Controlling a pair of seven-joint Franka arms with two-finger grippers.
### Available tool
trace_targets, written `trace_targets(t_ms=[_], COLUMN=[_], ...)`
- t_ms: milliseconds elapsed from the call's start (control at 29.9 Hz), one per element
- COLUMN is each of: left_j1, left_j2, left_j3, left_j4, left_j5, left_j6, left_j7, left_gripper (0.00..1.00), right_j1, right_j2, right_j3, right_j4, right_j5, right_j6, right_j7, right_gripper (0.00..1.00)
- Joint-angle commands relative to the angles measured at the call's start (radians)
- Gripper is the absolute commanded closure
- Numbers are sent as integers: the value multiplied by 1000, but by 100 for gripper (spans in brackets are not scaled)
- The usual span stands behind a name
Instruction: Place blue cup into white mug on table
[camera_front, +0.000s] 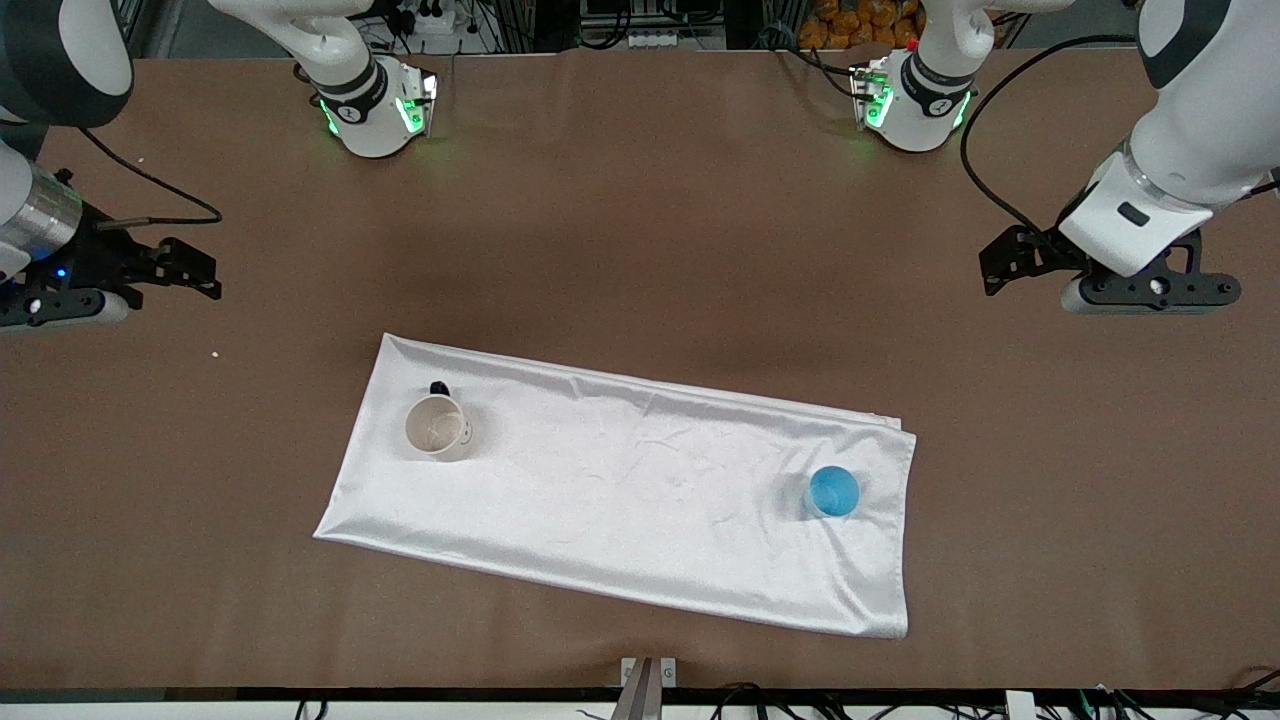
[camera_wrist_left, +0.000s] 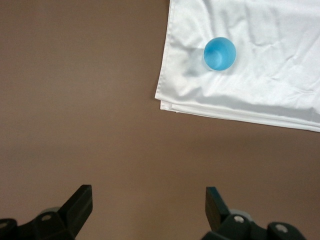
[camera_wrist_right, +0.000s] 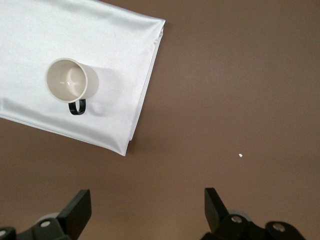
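The blue cup stands upright on a white cloth at the cloth's end toward the left arm; it also shows in the left wrist view. The white mug stands upright and empty on the cloth's end toward the right arm, its black handle turned toward the robots; the right wrist view shows it too. My left gripper is open and empty over the bare table at the left arm's end. My right gripper is open and empty over bare table at the right arm's end.
The cloth lies slightly askew across the middle of the brown table, with wrinkles and a folded edge near the cup. A tiny white crumb lies on the table near the right gripper. Cables run along the table's front edge.
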Motion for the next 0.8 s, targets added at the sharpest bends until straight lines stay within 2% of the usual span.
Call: trace_targets(t_ms=[0,200,434,635,768], left_j1=[-9,-25,-68,-82,-98], left_j2=[32,83,184,242,295], left_j3=[0,-9,-9,-11,-9], left_j4=[30,65,134,143,168], left_j5=[13,14,17,17,17], left_j6=[-2,13,39,105,139], left_j7=[4,4,3,14,18], left_gripper=[0,0,0,0,0], right_j1=[22,22,31,98,159], right_j2=[-9,-9,-1,2,49], right_j3=[-3,-3,-1,-1,-1], right_j4=[-41,-89,-218,-380,-407], right_j5=[13,28,80,97,100], right_j6=[36,96,206,409,467], right_j7=[4,4,-8,-10,19], right_gripper=[0,0,0,0,0])
